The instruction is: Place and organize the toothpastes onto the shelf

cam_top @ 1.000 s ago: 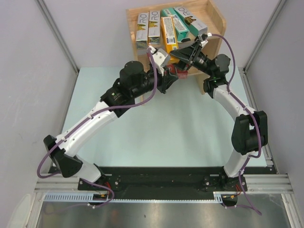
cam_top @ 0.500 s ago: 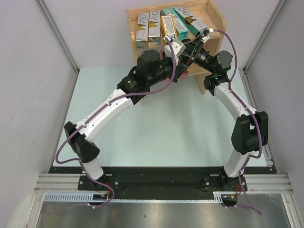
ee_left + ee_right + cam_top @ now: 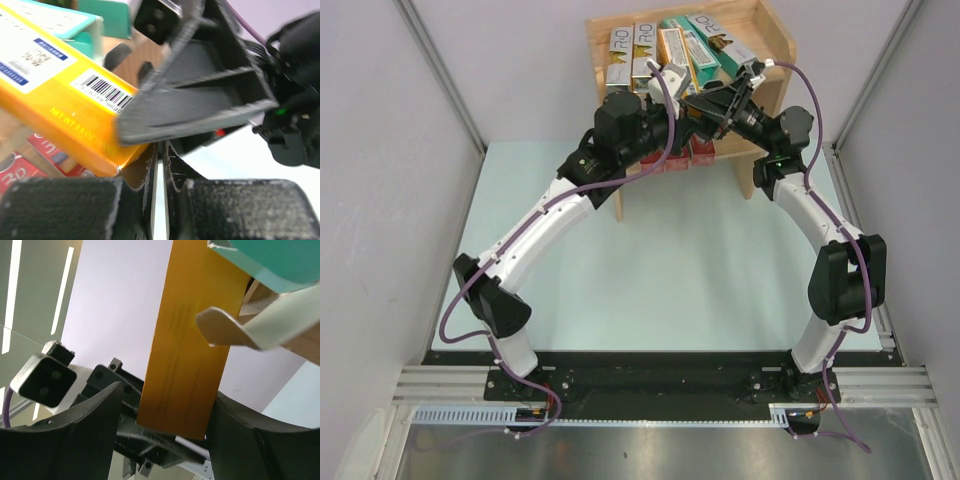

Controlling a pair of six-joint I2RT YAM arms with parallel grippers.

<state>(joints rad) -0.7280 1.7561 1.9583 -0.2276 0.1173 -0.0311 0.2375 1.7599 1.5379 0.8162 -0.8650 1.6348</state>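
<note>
Inside R gripper (image 3: 169, 392), its wrist cam shows us orange carton (image 3: 187, 335), grip unclear; L gripper (image 3: 161, 155) closed, empty, "NET WT" up-left.

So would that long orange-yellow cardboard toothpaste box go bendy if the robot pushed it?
Probably not: the long orange-yellow cardboard toothpaste box has straight edges and flat faces, so it likely stays stiff. Flat sides suggest it would slide, not roll. It is slim, so a push near one end might swing it round.

Robotics lab test cell: plain grey partition walls (image 3: 380, 200), pale mint-green tabletop (image 3: 670, 290), silver aluminium mounting rail (image 3: 440, 385).
</note>
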